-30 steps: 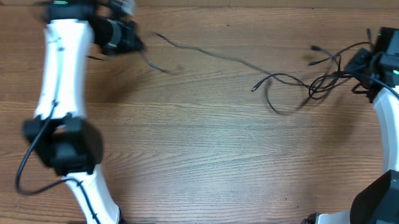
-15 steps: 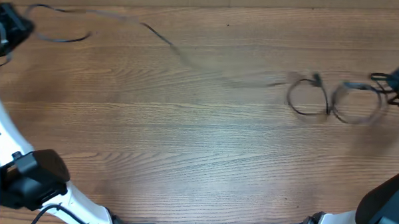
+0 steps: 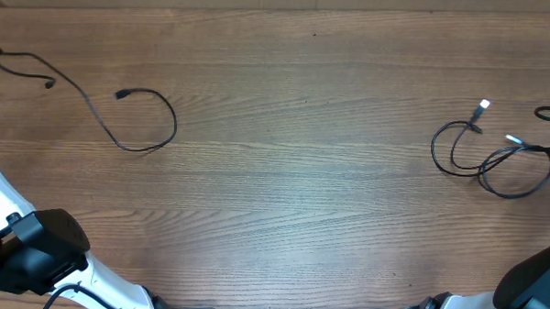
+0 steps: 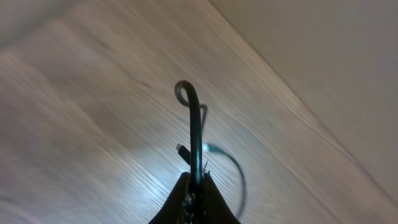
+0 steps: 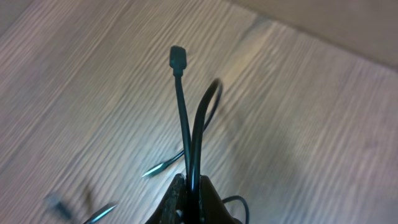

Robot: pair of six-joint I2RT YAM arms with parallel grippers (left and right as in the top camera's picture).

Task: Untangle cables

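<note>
One thin black cable lies at the far left of the table, curling into a loop with a small plug. Its end runs off the left edge to my left gripper, which is shut on the cable. A second bunch of black cables with light plugs lies looped at the far right. My right gripper is shut on two strands of this cable, one ending in a plug. In the overhead view both grippers sit at or beyond the frame's side edges. The two cable groups lie far apart.
The wooden table spans the overhead view. The left arm's base and the right arm's base stand at the front corners. A pale wall or floor band shows beyond the table edge in the left wrist view.
Both arms have swung outward to the table's sides. The cables, first bunched toward the right and top middle, are now pulled apart into one group at the left and one at the right.
</note>
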